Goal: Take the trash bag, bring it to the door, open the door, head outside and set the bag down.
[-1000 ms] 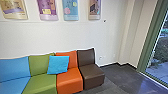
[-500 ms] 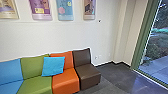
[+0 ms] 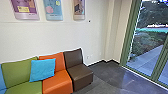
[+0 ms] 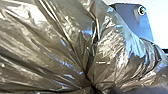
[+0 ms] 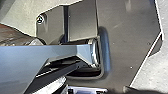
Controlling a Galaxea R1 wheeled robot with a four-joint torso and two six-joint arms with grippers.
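Shiny, crumpled plastic of the trash bag [image 4: 62,47] spreads broadly across the left wrist view. Its folds draw together into a tight bunch, where my left gripper [image 4: 93,88] is shut on it. In the right wrist view a brownish, glossy part of the bag [image 5: 15,35] appears beside the robot's jointed bar. A glass door or window front with green frames [image 3: 147,50] stands to the right in the head view, and a paved path and shrubs show behind the glass.
A row of seats in blue, green, orange and dark brown [image 3: 79,75] lines the white wall, with a blue cushion [image 3: 42,70] on it. Posters [image 3: 53,10] hang above. Dark floor [image 3: 107,75] runs from the brown seat toward the glass.
The head camera has turned to the right; more of the glass front and the path outside has come into view, with another green upright at the right.
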